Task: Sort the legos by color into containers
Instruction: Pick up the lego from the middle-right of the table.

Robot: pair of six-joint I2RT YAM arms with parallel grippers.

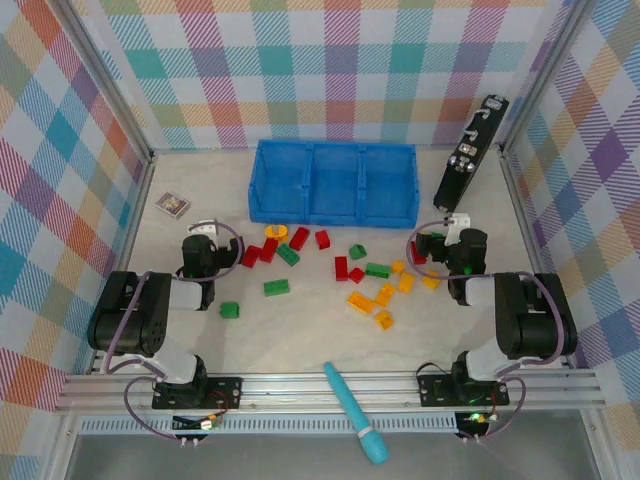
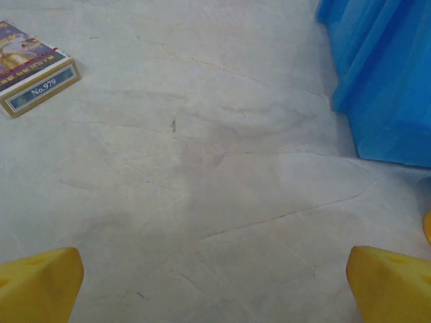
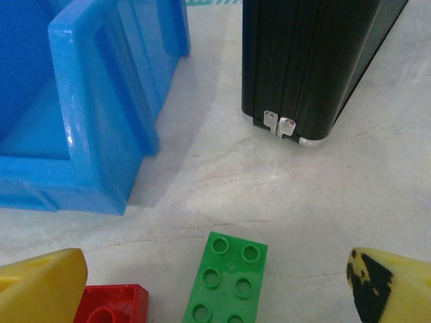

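Observation:
The blue tray (image 1: 333, 183) with three compartments stands at the back middle; its corner (image 2: 384, 81) and end wall (image 3: 87, 108) show in the wrist views. Red (image 1: 299, 238), green (image 1: 277, 288) and yellow-orange (image 1: 360, 301) legos lie scattered in front of it. My left gripper (image 1: 204, 232) (image 2: 215, 286) is open over bare table left of the tray. My right gripper (image 1: 437, 246) (image 3: 219, 286) is open, low over a green studded lego (image 3: 227, 279), with a red lego (image 3: 111, 303) by its left finger (image 3: 40, 286).
A black upright device (image 1: 470, 152) (image 3: 316, 60) leans at the back right, close beyond the green lego. A small card box (image 1: 173, 206) (image 2: 30, 77) lies far left. A teal pen-like tool (image 1: 355, 412) rests on the front rail. Checked walls enclose the table.

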